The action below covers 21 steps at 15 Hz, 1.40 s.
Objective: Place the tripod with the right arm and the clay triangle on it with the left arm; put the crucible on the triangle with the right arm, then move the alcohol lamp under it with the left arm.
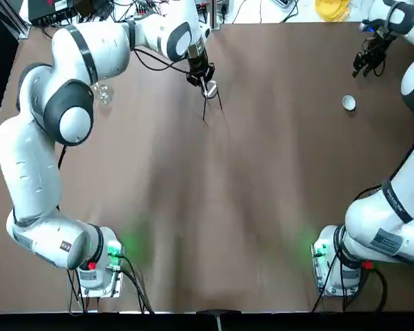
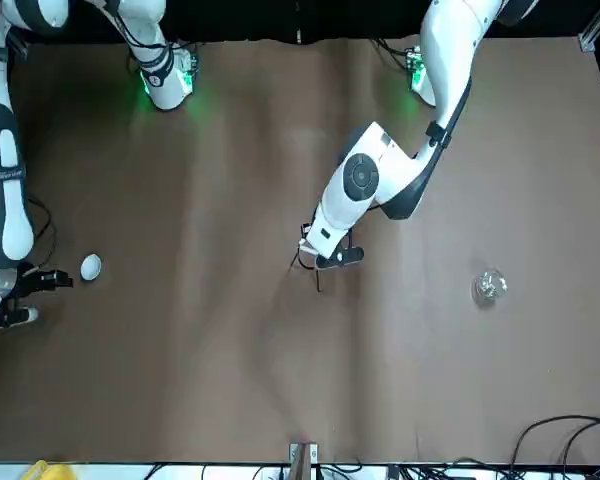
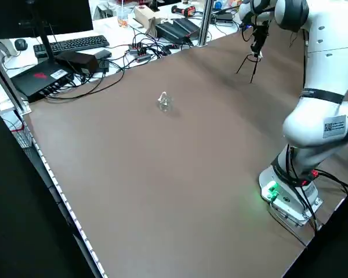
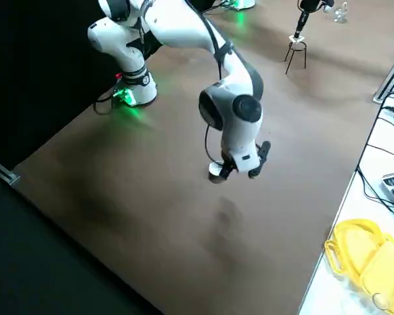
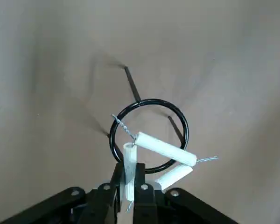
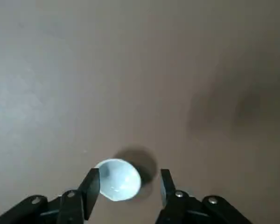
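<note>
tripod [image 5: 185, 131] stands on the desk [image 1: 262, 207], ring up, so it can carry the clay triangle [image 5: 165, 149]. our left end effector [image 5: 129, 167] is nearly closed, pinching one tube of the triangle, likely to leave the other two free to settle across the ring; whether it touches yet, we cannot tell. that arm reaches forward and inward, wrist angled down. our right end effector [image 6: 129, 172] is wide open and empty at the far right, fingers downward near the crucible [image 6: 119, 182], probably readying its pickup. the alcohol lamp [image 2: 491, 286] sits well apart, leaving room to work.
</note>
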Motion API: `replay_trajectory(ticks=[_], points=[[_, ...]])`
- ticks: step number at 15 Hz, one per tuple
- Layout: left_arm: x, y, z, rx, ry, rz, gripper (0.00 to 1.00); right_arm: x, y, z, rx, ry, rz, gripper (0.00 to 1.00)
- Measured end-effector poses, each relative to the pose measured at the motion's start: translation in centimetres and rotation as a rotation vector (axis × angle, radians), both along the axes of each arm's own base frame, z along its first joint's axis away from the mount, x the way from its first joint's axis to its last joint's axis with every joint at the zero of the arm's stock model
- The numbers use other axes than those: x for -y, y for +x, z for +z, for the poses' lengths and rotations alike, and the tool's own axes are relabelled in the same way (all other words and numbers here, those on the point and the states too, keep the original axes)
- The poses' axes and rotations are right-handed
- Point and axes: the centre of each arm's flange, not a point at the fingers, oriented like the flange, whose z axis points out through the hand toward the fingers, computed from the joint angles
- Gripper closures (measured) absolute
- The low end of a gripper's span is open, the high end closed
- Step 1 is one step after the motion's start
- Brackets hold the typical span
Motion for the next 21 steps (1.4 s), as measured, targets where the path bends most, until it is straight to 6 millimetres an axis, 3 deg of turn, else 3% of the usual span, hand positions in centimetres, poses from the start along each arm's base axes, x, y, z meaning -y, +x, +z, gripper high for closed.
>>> replay_trajectory(ticks=[2,7,15,20,21], points=[[0.3,-0.1,-0.7,-0.007,0.001,-0.003,0.88,1.6,-1.0,-2.5,-0.036,0.016,-0.011,0.44],[0.3,-0.1,-0.9,-0.009,0.002,-0.003,0.88,1.5,-2.8,-6.3,-0.103,0.050,0.014,0.48],[-0.1,0.4,-1.1,0.004,-0.003,0.010,0.87,0.9,-4.2,-8.7,-0.130,0.063,0.018,0.62],[0.1,0.6,-1.1,0.020,-0.016,0.023,0.76,0.9,-4.2,-9.2,-0.131,0.063,0.018,0.67],[0.2,0.5,-1.1,0.020,-0.016,0.022,0.74,0.9,-4.2,-9.2,-0.126,0.060,0.018,0.74]])
